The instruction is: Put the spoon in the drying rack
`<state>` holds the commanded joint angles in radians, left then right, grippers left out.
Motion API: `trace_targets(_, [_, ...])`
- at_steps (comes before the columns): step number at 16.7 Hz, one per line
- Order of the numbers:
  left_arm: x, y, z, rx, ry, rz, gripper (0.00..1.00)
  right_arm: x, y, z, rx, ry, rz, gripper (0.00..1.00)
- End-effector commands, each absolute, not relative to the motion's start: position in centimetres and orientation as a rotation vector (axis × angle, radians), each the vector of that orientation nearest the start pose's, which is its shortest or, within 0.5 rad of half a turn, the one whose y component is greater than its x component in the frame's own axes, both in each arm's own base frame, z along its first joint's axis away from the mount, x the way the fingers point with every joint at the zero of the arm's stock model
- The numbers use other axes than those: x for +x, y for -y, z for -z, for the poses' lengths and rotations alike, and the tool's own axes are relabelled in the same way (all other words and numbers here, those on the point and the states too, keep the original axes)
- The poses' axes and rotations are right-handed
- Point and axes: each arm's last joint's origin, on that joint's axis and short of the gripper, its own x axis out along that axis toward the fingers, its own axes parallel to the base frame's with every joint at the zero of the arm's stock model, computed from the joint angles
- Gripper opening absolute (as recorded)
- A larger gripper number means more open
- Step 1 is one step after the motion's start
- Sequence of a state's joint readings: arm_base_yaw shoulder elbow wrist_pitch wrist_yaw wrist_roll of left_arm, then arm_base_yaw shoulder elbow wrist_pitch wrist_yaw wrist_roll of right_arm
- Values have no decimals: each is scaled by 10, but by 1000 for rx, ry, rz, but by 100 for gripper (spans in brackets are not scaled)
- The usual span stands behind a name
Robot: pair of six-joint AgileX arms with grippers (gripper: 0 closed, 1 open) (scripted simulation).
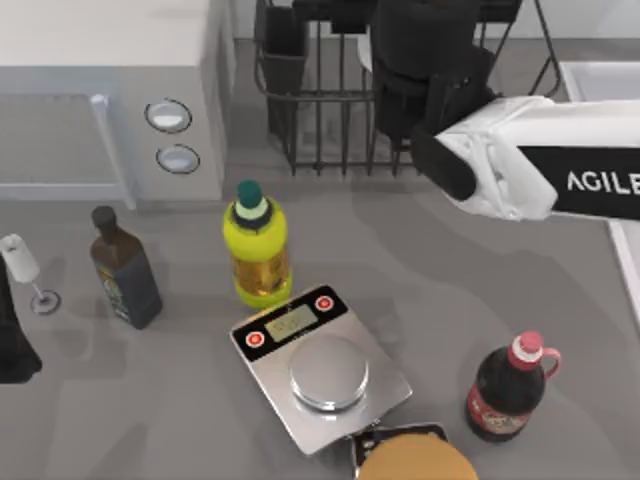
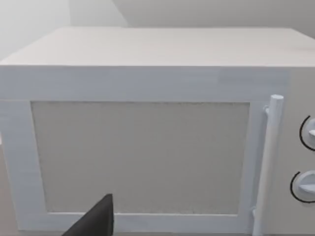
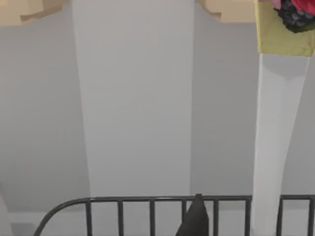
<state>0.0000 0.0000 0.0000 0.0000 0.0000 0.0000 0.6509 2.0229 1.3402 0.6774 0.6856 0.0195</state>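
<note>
The drying rack (image 1: 320,130) is a black wire basket at the back of the table, with a dark utensil cup (image 1: 285,50) at its left corner. My right arm (image 1: 520,165) reaches in from the right, and its dark wrist (image 1: 425,70) hangs over the rack's right part, covering the gripper below it. In the right wrist view, one dark fingertip (image 3: 196,219) shows just above the rack's top rail (image 3: 147,199). The spoon is hidden from me. My left arm (image 1: 12,340) is parked at the table's left edge, with one dark finger (image 2: 96,221) facing the microwave.
A white microwave (image 1: 110,90) fills the back left. On the table stand a dark bottle (image 1: 125,270), a yellow bottle (image 1: 258,245), a silver scale (image 1: 320,365), a red-capped dark bottle (image 1: 510,390), a small white stemmed object (image 1: 25,270) and a tan round thing (image 1: 415,460).
</note>
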Motion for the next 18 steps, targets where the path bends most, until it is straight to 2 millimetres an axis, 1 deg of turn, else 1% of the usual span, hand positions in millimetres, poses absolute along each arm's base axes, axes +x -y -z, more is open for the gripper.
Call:
trace_targets(1, [106, 1, -160, 0, 0, 0, 100, 381, -264, -222, 1, 1, 11, 0])
trace_targets(2, [106, 1, -160, 0, 0, 0, 100, 382, -262, -219, 0, 0, 10, 0])
trace_targets(5, [106, 1, -160, 0, 0, 0, 100, 382, -262, -219, 0, 0, 10, 0])
trace_targets(18, [106, 1, -160, 0, 0, 0, 100, 382, -262, -219, 0, 0, 10, 98])
